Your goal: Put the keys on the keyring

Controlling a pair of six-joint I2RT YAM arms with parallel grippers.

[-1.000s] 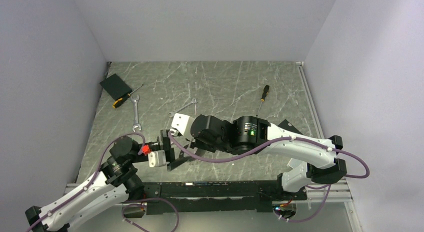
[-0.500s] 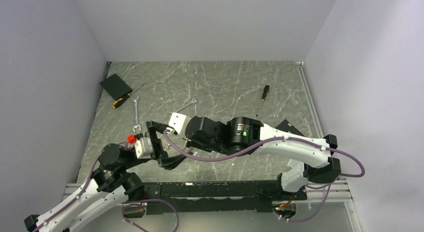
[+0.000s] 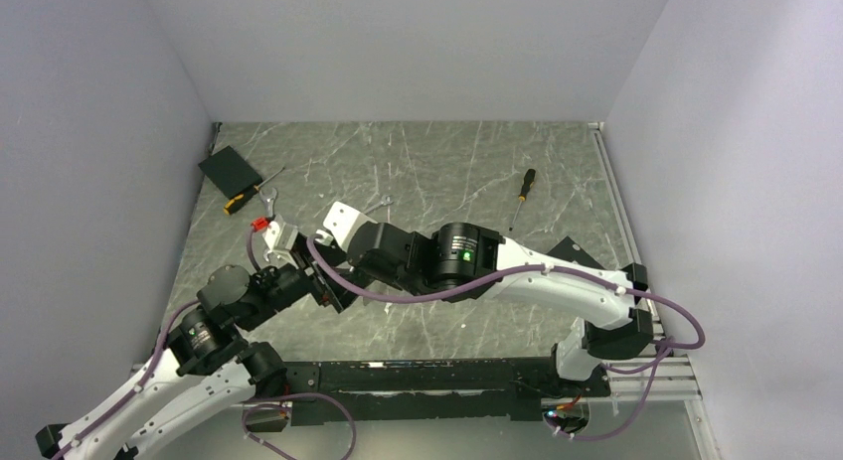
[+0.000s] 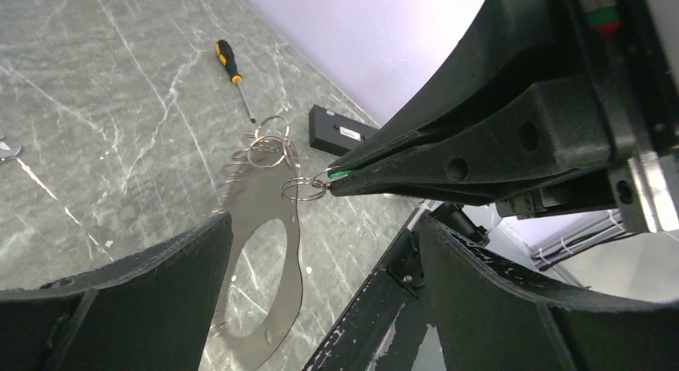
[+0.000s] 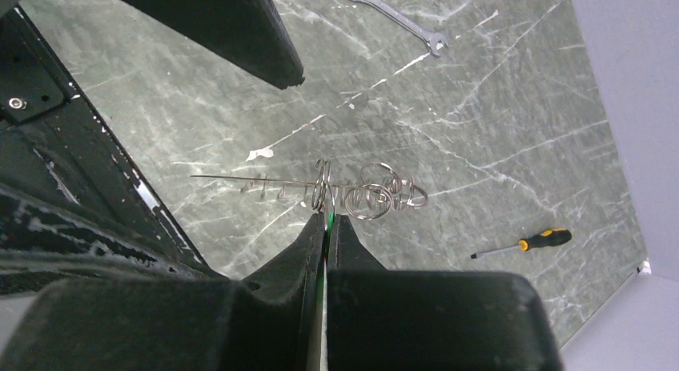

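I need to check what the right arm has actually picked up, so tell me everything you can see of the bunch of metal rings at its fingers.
The bunch of rings is made of thin silvery wire loops, several of them linked in a loose cluster. One ring sits at the tips of the right gripper, whose fingers are shut on the green key, of which only a sliver shows. A flat grey metal plate with a large oval cut-out hangs with the rings. The bunch seems to hang clear of the table.
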